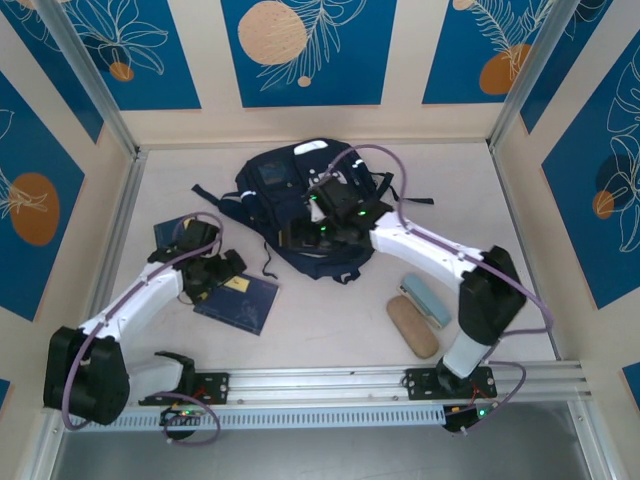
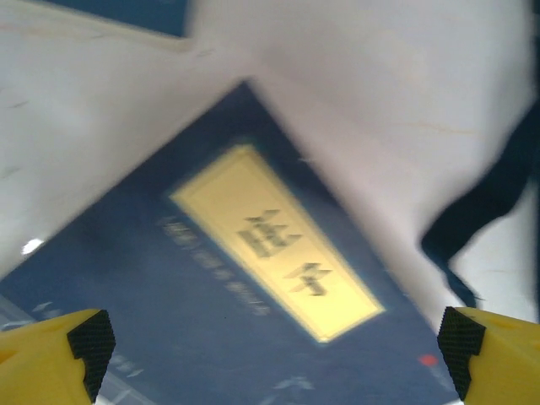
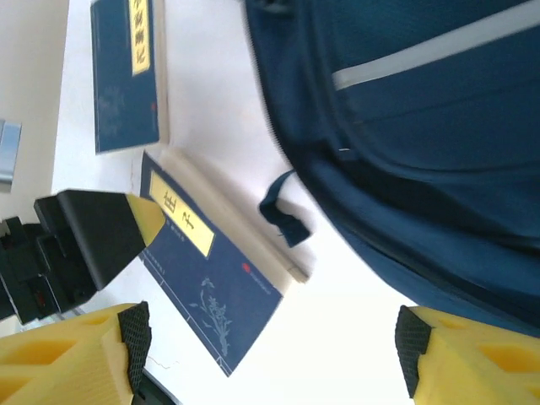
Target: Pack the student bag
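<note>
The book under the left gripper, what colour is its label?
Pale yellow label with dark characters on the navy book; clearest in the left wrist view.

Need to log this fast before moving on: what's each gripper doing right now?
Left gripper: open, empty, over the blue book.
Right gripper: open, empty, beside the student bag.
</note>
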`<state>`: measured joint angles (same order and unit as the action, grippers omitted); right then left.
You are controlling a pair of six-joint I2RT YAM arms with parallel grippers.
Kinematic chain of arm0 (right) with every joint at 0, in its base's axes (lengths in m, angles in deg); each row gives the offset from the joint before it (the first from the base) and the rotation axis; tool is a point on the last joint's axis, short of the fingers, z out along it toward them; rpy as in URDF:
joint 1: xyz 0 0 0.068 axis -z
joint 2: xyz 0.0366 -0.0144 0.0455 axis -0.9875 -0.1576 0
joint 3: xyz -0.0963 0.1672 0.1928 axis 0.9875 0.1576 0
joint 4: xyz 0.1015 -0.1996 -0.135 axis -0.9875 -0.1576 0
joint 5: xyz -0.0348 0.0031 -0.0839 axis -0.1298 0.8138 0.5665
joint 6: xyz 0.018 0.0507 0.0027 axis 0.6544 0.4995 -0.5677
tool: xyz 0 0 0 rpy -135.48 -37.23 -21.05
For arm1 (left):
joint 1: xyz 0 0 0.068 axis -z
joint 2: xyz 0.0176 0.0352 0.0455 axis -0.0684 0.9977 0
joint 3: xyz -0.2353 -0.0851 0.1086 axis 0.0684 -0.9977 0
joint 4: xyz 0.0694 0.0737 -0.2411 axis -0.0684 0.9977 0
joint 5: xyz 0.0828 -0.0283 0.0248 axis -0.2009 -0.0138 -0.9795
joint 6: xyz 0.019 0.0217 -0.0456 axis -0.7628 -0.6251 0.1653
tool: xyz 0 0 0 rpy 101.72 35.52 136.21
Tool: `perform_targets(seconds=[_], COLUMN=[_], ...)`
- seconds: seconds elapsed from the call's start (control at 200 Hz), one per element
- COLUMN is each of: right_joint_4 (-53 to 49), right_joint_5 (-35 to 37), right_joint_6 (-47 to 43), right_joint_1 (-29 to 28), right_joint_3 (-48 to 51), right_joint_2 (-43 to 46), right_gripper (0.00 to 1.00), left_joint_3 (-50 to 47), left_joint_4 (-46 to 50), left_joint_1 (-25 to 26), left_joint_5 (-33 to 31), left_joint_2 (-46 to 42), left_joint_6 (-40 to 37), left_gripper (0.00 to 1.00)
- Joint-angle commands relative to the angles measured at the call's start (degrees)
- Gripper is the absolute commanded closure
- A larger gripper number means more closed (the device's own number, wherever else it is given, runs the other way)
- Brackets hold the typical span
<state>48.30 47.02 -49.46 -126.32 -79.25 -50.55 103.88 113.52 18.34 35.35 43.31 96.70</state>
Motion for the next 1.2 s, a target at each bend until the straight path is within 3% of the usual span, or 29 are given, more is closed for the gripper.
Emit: perform_targets(seconds=[0.0, 0.175, 0.615, 0.885, 1.195], right_joint_4=[-4.0, -5.6, -13.4, -14.6, -11.4], right_joint_5=[0.5, -0.9, -1.9, 0.1, -4.1], right_joint_6=[-5.5, -8.3, -11.9, -12.0, -8.4], right_joint_1=[-3.8, -7.9, -10.1, -10.2, -9.9], right_joint_3=[-5.8, -13.8, -29.5, -25.9, -17.3], right_joint_2=[-6.3, -16.0, -34.0, -34.6, -31.0], right_gripper=[0.24, 0.32, 0.50, 0.63, 0.77], left_joint_3=[-3.3, -6.0, -11.0, -14.7, -16.1], left_joint_4=[3.0, 4.2, 2.2, -0.9, -2.3], left_joint_1=[-4.0, -7.9, -8.5, -8.4, -8.3], left_joint_5=[4.0, 4.1, 7.2, 11.7, 15.2], left_joint_2=[-2.7, -7.0, -10.1, -10.7, -11.7], left_joint_6=[-1.9, -1.6, 2.2, 4.2, 4.7], left_gripper=[0.00, 0.00, 0.07, 0.15, 0.27])
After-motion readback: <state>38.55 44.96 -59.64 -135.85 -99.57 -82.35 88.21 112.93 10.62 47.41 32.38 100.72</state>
